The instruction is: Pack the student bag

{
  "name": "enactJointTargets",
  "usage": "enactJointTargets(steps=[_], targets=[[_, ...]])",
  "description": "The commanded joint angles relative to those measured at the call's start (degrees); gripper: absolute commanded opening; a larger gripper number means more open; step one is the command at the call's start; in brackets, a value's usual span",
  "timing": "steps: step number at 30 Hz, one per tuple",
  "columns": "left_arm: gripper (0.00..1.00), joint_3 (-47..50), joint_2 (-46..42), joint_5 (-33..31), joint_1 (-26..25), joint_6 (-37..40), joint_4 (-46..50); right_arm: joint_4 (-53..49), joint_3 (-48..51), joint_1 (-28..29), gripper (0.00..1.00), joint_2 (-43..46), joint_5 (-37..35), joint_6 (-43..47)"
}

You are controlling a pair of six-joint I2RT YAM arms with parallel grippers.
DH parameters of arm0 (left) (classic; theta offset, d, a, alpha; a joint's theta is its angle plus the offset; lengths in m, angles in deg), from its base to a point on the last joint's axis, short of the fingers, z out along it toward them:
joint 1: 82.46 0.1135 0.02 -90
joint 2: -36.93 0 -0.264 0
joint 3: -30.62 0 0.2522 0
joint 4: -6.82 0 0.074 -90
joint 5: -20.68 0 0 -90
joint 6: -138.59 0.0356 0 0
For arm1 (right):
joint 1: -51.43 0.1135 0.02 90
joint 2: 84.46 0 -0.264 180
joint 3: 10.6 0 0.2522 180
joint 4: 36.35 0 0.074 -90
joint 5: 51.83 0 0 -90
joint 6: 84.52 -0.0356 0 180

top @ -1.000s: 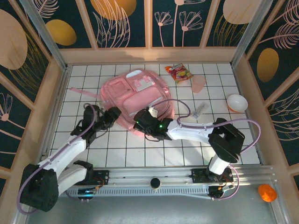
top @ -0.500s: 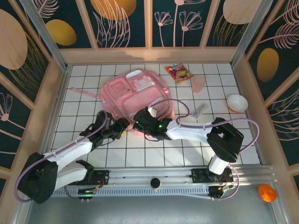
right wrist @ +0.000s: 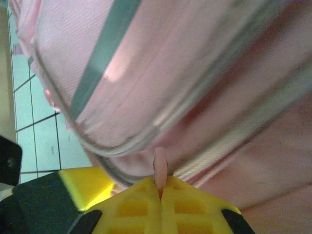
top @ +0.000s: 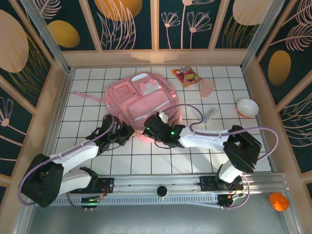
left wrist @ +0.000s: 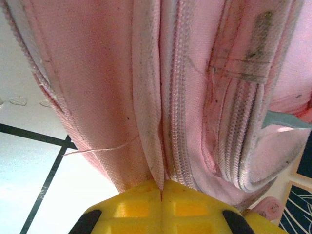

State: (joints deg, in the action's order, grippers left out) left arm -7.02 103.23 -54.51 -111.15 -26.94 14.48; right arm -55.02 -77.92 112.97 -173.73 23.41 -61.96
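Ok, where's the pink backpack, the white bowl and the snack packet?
pink backpack (top: 141, 97), top view, middle of its front panel.
white bowl (top: 247, 107), top view, its bare inside.
snack packet (top: 186, 76), top view, middle of the wrapper.

You have one student bag, one snack packet, one pink cup, one white bowl

Top external: I look down from above, behind the arm bases, taking in the whole table.
Left wrist: I face the student bag, very close.
Right wrist: equally close on its fabric.
Shared: the bag's near edge.
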Motion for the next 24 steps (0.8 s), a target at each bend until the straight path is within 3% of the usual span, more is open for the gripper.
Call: enactJointTargets(steps=[1,6,12,17,24], targets=[[0.0,1.3,-3.0,-5.1,4.1,1.3,6.4,-1.6,3.6,-2.9,0.0,5.8,-4.4,0.1],[0.0,0.5,-7.9,-5.2,9.0,4.8,10.4,-1.6,7.5,-6.3,0.0,9.6,-4.5,1.6],[0.0,-2.2,-7.8,-6.6,12.0,10.1,14.0,-0.7,9.6,-8.0,0.0,13.3,-4.9,4.0],[0.0,-7.6,-5.2,-9.6,15.5,16.4,16.3,1.9,9.2,-3.2,0.0,11.8,-4.7,2.2],[0.0,-14.5,1.8,-13.7,20.5,23.9,15.1,9.7,4.3,2.5,0.0,3.0,-1.9,1.3]])
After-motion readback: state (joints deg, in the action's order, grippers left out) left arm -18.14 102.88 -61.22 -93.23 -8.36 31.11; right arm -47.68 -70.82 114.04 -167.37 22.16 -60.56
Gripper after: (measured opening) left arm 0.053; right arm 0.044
